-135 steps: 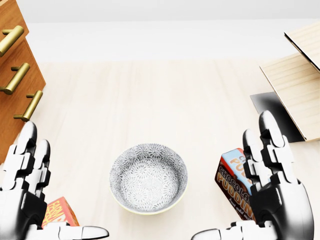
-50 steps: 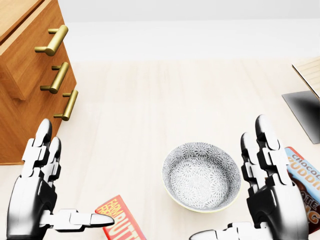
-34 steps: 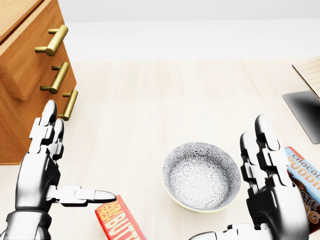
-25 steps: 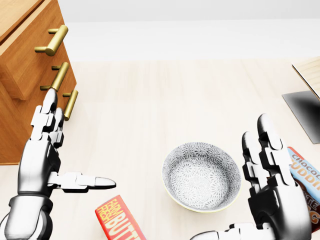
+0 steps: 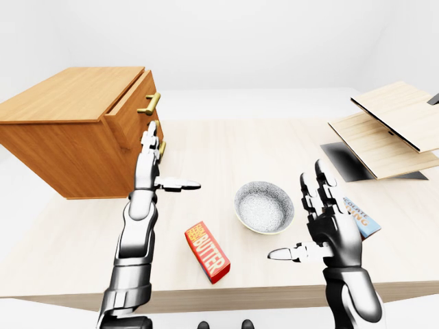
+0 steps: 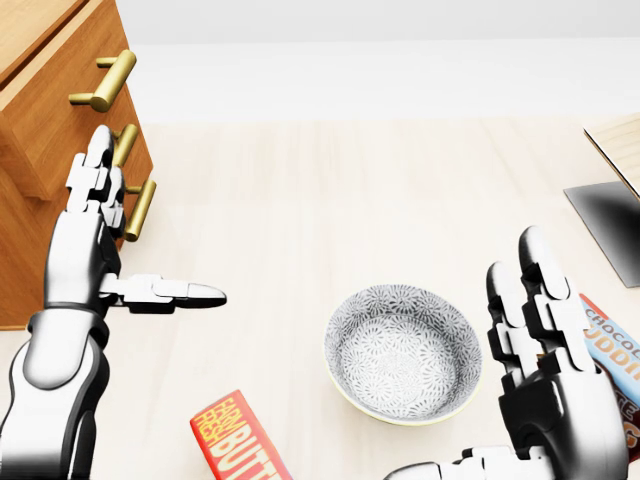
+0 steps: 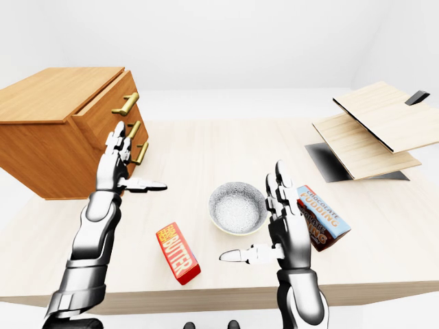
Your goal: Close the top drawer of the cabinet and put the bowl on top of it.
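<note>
Judging risks: my right hand (image 6: 550,400), fingers spread and empty, sits just beside the grey patterned ceramic bowl (image 6: 403,352) on the pale wooden surface (image 6: 330,200) and could knock it. My left hand (image 6: 85,250), fingers apart, is near the wooden cabinet's (image 5: 55,144) protruding top drawer (image 5: 130,113) and might snag a brass handle (image 6: 105,80). Count: one bowl, one cabinet, three handles.

L robot hand (image 6: 84,255) splayed nr cabinet (image 6: 35,140).

Bare white simulated room, wooden table (image 5: 274,147), cabinet (image 5: 58,137), butter box (image 5: 207,252)
</note>
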